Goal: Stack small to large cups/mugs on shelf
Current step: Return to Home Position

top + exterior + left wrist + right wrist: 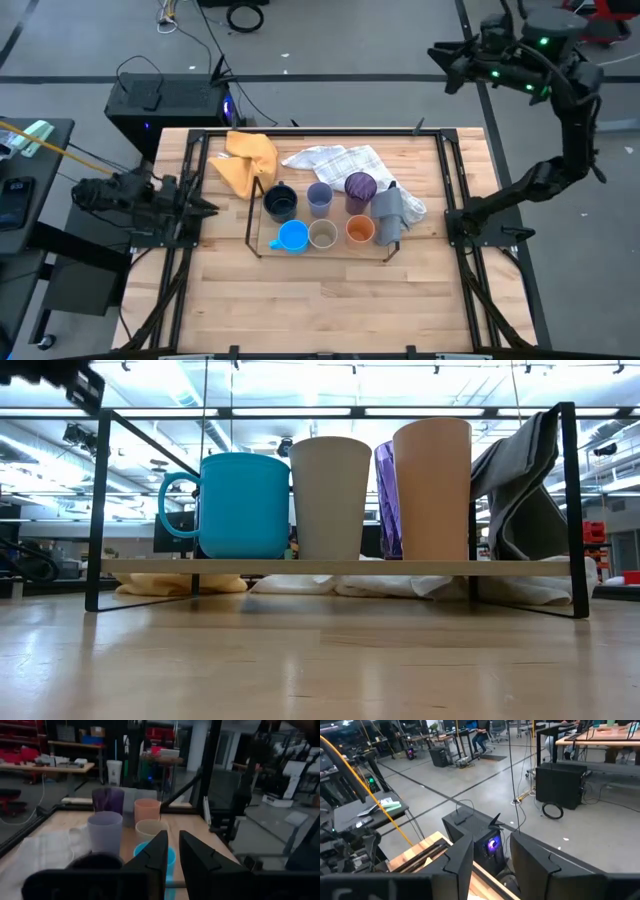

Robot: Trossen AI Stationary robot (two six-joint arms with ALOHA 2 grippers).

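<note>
Setting out towards the shelf with the left arm, I judge. Left claw (172,836) is empty with only a narrow slit between fingers, at the table's left edge. Right claw (491,840) is empty with a wider gap, raised beyond the far right corner. Six cups sit on the shelf (250,222) mid-table, blue mug (292,236) near left. Next move calls for opening the left claw and reaching in towards the cups.

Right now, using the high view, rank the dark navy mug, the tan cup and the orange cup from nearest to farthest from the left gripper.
1. The dark navy mug, at the back row's left end, is nearest the left gripper.
2. The tan cup is in the middle of the front row.
3. The orange cup, at the front row's right end, is farthest.
</note>
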